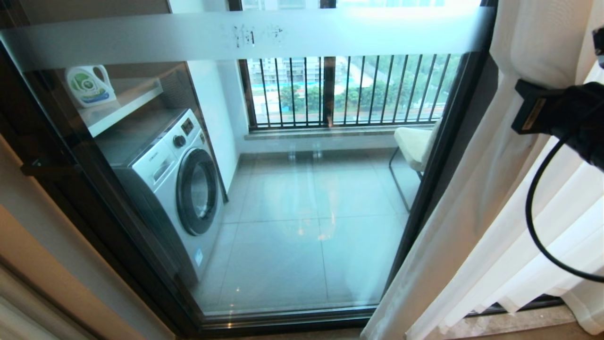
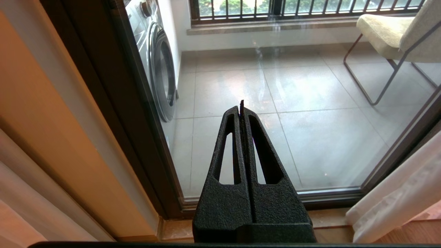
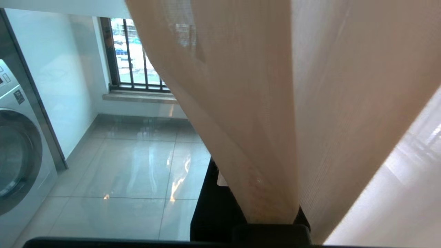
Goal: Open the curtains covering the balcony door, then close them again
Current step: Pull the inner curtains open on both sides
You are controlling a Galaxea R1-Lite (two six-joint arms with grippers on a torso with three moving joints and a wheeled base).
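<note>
The sheer white curtains (image 1: 476, 198) hang gathered at the right side of the balcony door (image 1: 306, 198), whose glass stands uncovered under a frosted band (image 1: 245, 35). My right arm (image 1: 566, 118) reaches in from the right edge, level with the pinched part of the fabric. In the right wrist view my right gripper (image 3: 255, 179) is shut on a fold of the curtains (image 3: 268, 103), which fans out from between the black fingers (image 3: 213, 206). My left gripper (image 2: 242, 106) is shut on nothing and points at the foot of the door (image 2: 310, 120), with the curtain hem (image 2: 396, 193) off to its side.
Behind the glass stand a washing machine (image 1: 174, 179), a detergent bottle (image 1: 89, 85) on a shelf, a cream chair (image 1: 413, 146) and a black-barred railing window (image 1: 349, 89). A tan panel (image 2: 41, 137) borders the dark door frame (image 1: 439, 156). A black cable (image 1: 533, 222) loops from my right arm.
</note>
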